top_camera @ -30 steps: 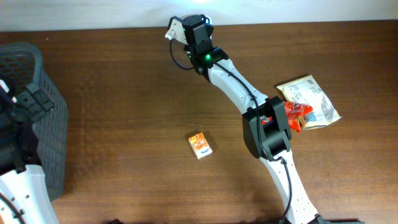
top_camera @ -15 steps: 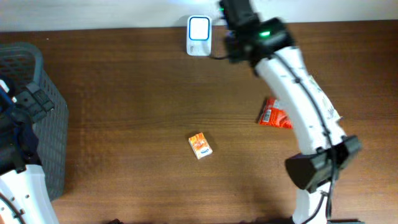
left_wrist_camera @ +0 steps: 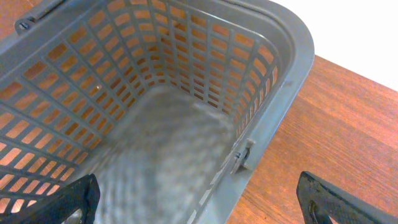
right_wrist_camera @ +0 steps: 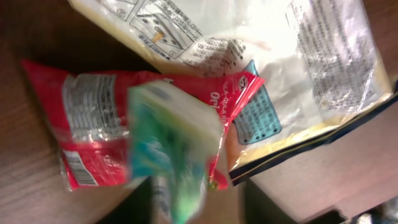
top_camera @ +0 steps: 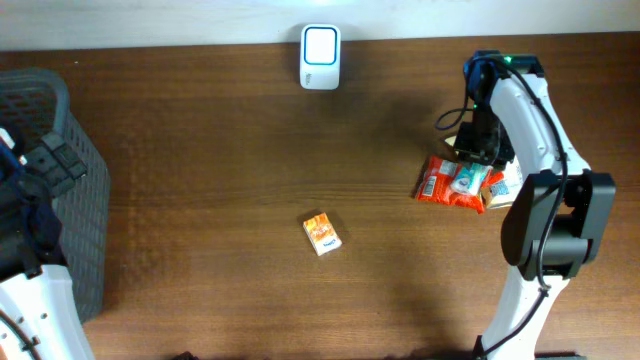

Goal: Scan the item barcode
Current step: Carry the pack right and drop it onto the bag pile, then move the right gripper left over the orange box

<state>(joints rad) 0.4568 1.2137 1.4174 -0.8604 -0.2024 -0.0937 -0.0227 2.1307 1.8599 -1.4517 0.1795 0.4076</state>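
Note:
A white scanner (top_camera: 320,57) with a blue face stands at the table's back edge. My right gripper (top_camera: 478,150) hangs over a pile at the right. The pile holds a red packet (top_camera: 438,184), a teal and white item (top_camera: 468,178) and a yellow-white packet (top_camera: 506,182). In the right wrist view the teal item (right_wrist_camera: 171,143) is blurred between the spread dark fingers (right_wrist_camera: 142,200). It sits on the red packet (right_wrist_camera: 87,112), and the gripper (right_wrist_camera: 199,208) is open. My left gripper (left_wrist_camera: 202,205) is open, empty, above the basket's rim.
A grey plastic basket (top_camera: 60,110) stands at the left edge, and the left wrist view looks into it (left_wrist_camera: 292,56). A small orange box (top_camera: 321,233) lies mid-table. The pale packet (right_wrist_camera: 249,37) spreads under the right wrist.
The right arm has swung from the scanner at the back to the pile at the right. Its jaws have parted, and the teal item now lies on the red packet.

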